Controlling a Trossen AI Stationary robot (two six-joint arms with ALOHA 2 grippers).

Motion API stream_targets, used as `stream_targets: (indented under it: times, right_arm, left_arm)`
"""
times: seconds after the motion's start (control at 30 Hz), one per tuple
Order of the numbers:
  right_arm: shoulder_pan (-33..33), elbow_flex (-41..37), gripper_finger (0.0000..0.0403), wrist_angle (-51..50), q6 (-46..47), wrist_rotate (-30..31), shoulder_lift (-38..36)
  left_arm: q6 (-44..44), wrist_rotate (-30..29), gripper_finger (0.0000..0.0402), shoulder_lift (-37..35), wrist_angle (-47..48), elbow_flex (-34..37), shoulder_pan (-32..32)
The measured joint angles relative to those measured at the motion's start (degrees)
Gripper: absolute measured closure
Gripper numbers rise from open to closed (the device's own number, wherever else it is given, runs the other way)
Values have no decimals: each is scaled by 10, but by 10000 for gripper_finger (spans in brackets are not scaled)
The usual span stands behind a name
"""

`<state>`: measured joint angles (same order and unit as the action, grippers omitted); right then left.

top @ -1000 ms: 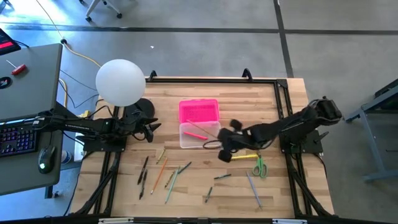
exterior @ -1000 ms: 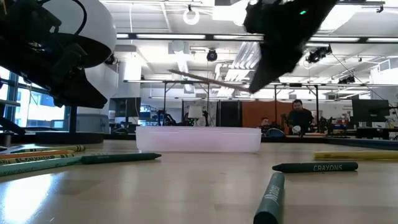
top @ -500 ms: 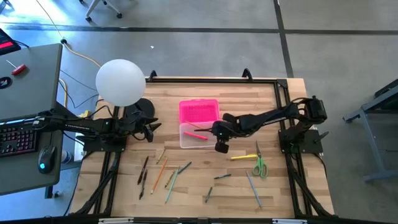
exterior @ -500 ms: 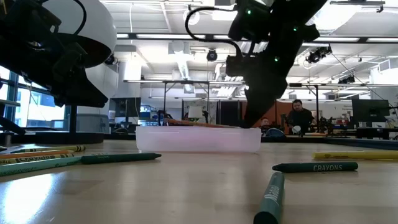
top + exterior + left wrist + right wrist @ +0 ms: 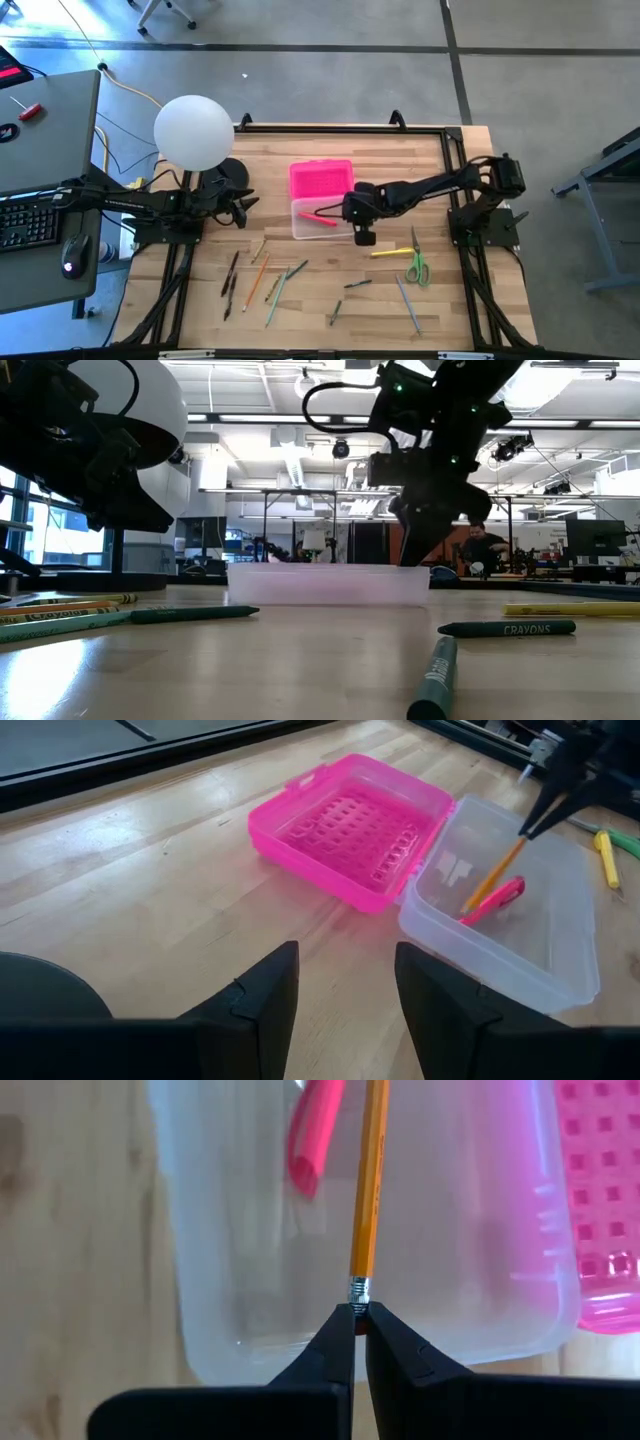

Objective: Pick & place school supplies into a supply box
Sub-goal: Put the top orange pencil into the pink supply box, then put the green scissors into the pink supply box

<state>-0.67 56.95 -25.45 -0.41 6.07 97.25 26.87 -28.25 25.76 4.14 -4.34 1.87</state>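
The room is an open workshop with ceiling lights, and the wooden desk looks smooth, so the loose crayons and pencils lying on it could roll. The supply box is light, thin clear plastic with its pink lid folded open, likely to slide if nudged. The right end effector pinches an orange pencil by its eraser end over the box beside a pink marker; stiff, light and slick, it would probably pivot less if held nearer its middle, while the left end effector waits open nearby.

A white globe is seen well to the left of the right pincer, with a keyboard and mouse farther left still. A person is seen in the room behind it.
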Motion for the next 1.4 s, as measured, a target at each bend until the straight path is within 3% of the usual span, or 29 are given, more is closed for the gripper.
stream_targets:
  times: [0.3,0.53,0.7,0.9,1.07,1.2,1.4]
  right_arm:
    - [-6,0,385,0,-1,8,0]
    - [-5,6,349,-1,3,77,0]
    - [-4,53,327,-28,33,110,-4]
    - [18,139,323,-194,197,72,-19]
    - [66,183,329,-391,458,-44,-19]
    - [133,172,329,-476,620,-87,-19]
    - [243,110,329,-503,816,-151,-19]
  left_arm:
    - [0,0,204,0,0,0,0]
    - [0,0,204,0,0,0,0]
    - [0,0,204,0,0,0,0]
    - [0,0,204,0,3,0,0]
    - [0,1,204,0,4,0,0]
    - [0,1,204,0,4,0,0]
    - [0,3,204,0,5,0,0]
